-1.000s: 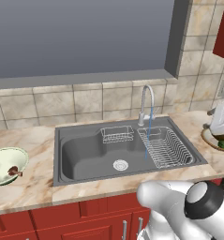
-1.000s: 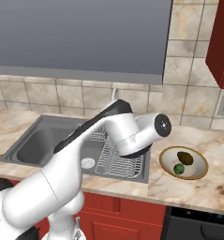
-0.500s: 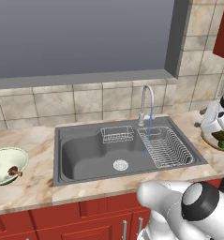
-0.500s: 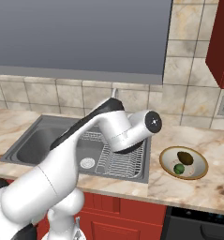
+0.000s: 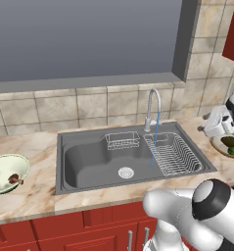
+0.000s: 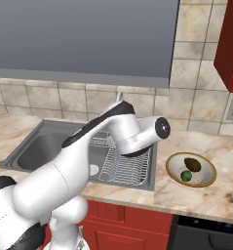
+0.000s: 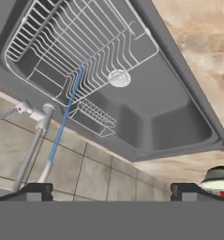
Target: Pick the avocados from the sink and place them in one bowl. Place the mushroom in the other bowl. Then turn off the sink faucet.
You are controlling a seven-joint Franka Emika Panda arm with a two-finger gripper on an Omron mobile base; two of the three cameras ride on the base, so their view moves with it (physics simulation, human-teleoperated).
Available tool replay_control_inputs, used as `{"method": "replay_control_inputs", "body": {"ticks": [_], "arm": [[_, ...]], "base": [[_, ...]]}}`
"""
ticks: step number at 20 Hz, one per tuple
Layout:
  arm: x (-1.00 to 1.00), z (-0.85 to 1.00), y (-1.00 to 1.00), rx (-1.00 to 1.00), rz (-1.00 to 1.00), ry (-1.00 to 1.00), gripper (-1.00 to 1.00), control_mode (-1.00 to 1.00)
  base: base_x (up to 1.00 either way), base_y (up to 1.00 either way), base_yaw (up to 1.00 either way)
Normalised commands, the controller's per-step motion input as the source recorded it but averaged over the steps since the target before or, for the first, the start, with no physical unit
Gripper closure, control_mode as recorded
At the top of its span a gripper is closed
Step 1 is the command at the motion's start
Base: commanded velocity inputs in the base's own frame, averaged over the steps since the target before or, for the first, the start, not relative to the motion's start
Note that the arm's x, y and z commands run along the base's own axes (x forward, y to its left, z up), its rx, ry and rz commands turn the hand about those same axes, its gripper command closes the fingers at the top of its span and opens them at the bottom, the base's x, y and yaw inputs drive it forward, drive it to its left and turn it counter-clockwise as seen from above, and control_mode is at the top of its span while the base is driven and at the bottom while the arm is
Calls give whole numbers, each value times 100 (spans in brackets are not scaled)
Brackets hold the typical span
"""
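Even, bright rendered light; soft shadows

Glossy white arm [image 6: 64, 171], dark round joints

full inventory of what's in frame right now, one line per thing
sink: 1, grey metal basin, set in the marble counter, white drain in its floor
wire racks: 2, pale wire, a large one on the sink's right side, a small one at the back wall
sink faucet: 1, chrome gooseneck, behind the sink, thin blue stream still falling from the spout
pale green bowl: 1, on the counter left of the sink
mushroom: 1, reddish-brown, inside the pale green bowl
tan bowl: 1, on the counter right of the sink
avocados: 2, one dark olive-brown, one bright green, both in the tan bowl
gripper: 1, dark fingertips, open, holding nothing, facing the sink
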Motion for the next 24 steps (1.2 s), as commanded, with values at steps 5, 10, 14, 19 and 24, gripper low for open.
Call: {"method": "replay_control_inputs", "body": {"ticks": [5, 10, 14, 19, 24], "arm": [[24, -10, 0, 7, 5, 2, -100, -100], [21, -11, 0, 6, 5, 2, -100, -100], [18, -14, 0, 5, 5, 1, -100, -100], [19, -14, 0, 5, 5, 0, -100, -100], [20, -13, 0, 5, 5, 0, -100, -100]], "base": [[0, 0, 0], [0, 0, 0], [0, 0, 0], [0, 0, 0], [0, 0, 0]]}}
